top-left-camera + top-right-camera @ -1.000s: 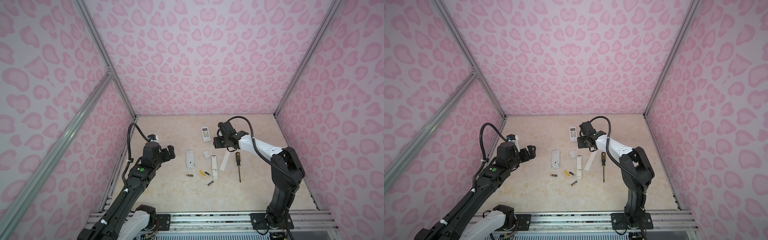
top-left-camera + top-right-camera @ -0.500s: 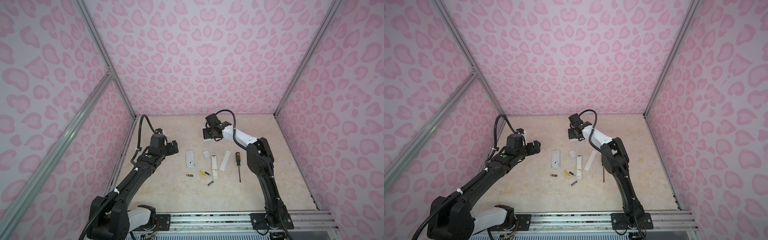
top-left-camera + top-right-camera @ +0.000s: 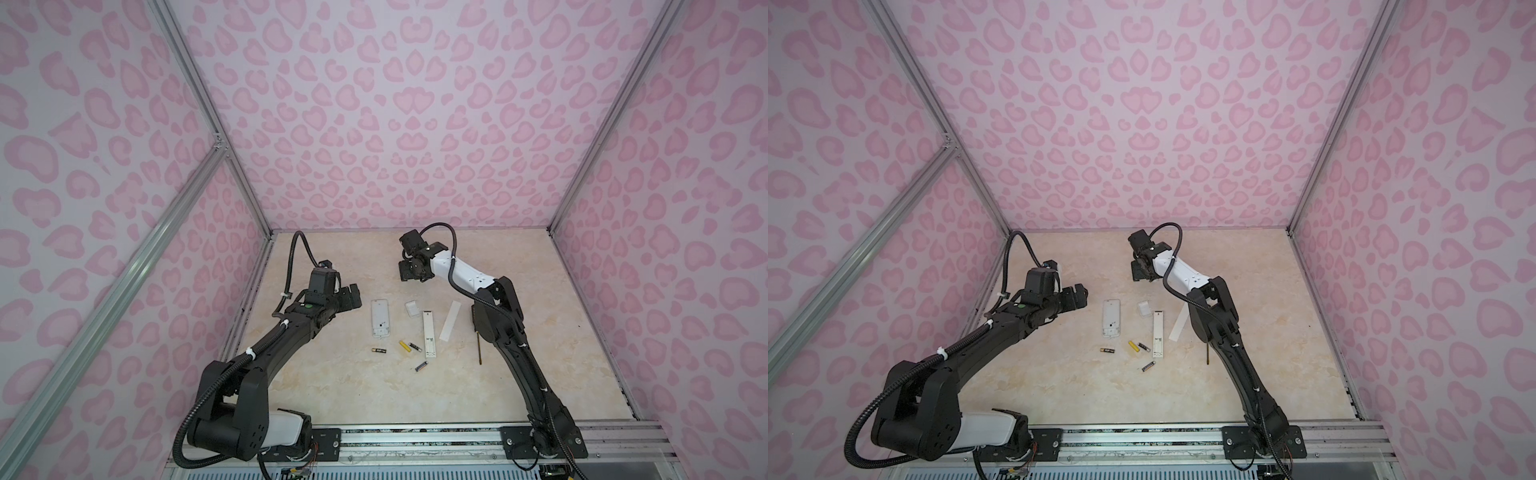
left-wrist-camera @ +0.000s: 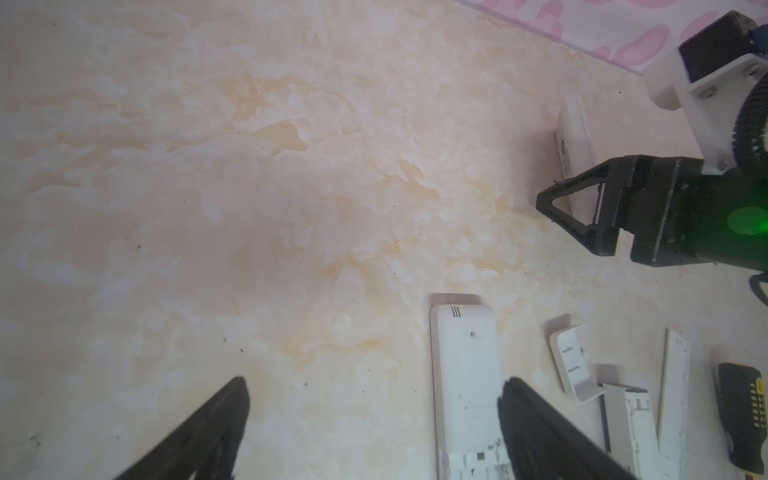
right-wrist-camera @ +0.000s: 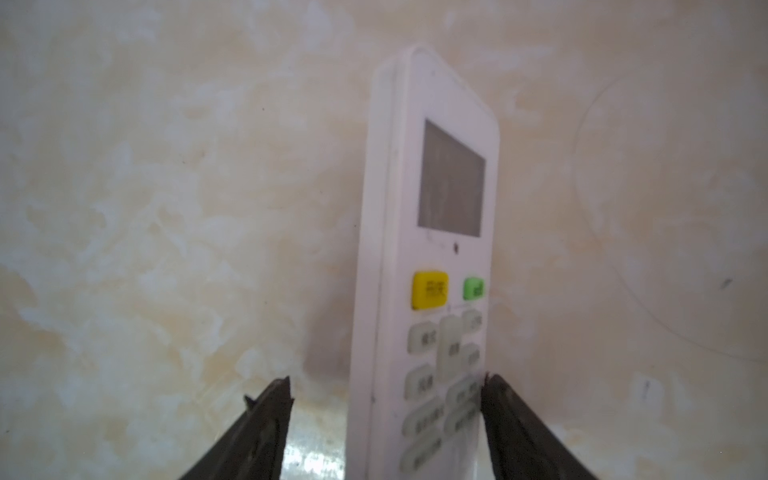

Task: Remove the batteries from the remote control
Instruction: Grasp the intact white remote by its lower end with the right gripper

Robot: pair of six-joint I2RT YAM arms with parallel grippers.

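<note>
Several batteries lie loose mid-table in both top views: a black-and-gold one (image 3: 378, 350) (image 3: 1107, 350), a yellow one (image 3: 403, 346), a black one (image 3: 415, 347) and a purplish one (image 3: 421, 366). At the back, my right gripper (image 3: 409, 272) (image 5: 386, 380) stands open round a white remote control (image 5: 428, 257) with a screen and yellow and green buttons. One fingertip (image 5: 492, 390) touches its edge; the other is apart. This remote looks tipped toward one long edge. My left gripper (image 3: 353, 297) (image 4: 372, 383) is open and empty beside a face-down remote (image 3: 380, 318) (image 4: 463, 374).
A slim white remote (image 3: 429, 334), a long cover strip (image 3: 450, 321) and a small cover (image 3: 412, 308) lie right of the face-down remote. A screwdriver (image 3: 478, 349) is partly hidden behind the right arm. Patterned walls close in three sides.
My right gripper has swung back and to the left and now straddles the far remote. My left gripper has shifted a little toward the face-down remote.
</note>
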